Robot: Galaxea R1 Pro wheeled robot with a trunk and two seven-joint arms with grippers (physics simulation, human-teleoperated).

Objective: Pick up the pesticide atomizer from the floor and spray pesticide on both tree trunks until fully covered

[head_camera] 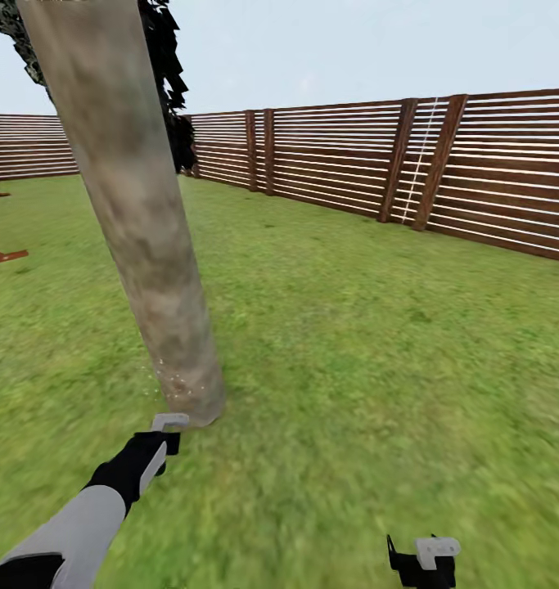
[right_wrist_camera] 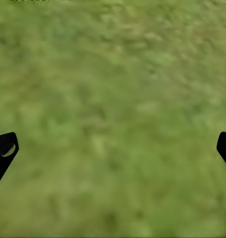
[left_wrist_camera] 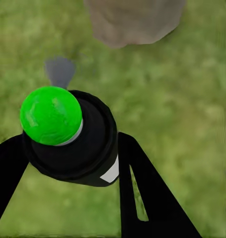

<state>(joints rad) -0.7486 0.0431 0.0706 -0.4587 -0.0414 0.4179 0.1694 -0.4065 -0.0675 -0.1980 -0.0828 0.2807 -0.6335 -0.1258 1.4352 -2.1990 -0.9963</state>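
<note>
A thick pale mottled tree trunk (head_camera: 140,221) rises from the grass just ahead of my left arm; its base (left_wrist_camera: 132,20) also appears in the left wrist view. My left gripper (head_camera: 160,446) is shut on the pesticide atomizer (left_wrist_camera: 88,148), a black bottle with a bright green ball top and a grey nozzle (head_camera: 170,422) pointing at the trunk's foot. The nozzle sits very close to the trunk base. Small whitish specks (head_camera: 177,384) dot the bark low down. My right gripper (head_camera: 424,560) hangs open over bare grass, its fingers wide apart around nothing (right_wrist_camera: 115,146).
A brown slatted fence (head_camera: 377,155) runs along the back and right of the lawn (head_camera: 377,343). A dark cypress (head_camera: 173,90) stands behind the trunk. Low brown shapes (head_camera: 1,255) lie at the far left. Open grass stretches to the right.
</note>
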